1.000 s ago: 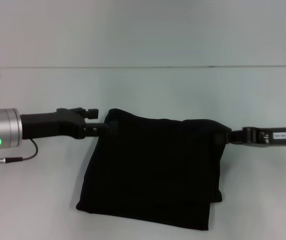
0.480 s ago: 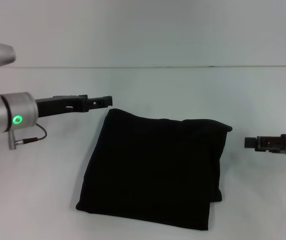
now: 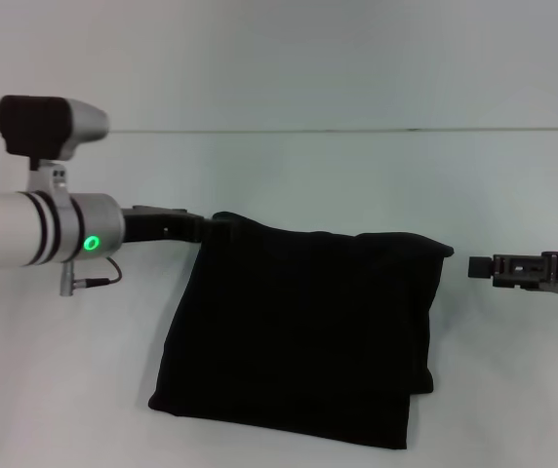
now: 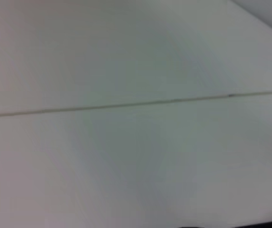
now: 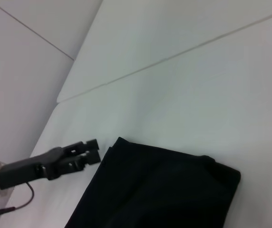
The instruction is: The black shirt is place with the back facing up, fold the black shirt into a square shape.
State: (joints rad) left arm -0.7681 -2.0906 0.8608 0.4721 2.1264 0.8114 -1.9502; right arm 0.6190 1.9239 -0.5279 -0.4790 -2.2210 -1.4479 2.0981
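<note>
Right wrist view shows left gripper w/ jaws parted, tips just beside the shirt's corner, no cloth between; head view hides that gap. Right gripper mid-right, apart from shirt, jaw state can't tell. No readable labels. Black shirt lower-center on white table, folded to squarish block.

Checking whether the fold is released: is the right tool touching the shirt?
No: in the head view the right tool sits apart from the shirt, with bare table between them.
</note>
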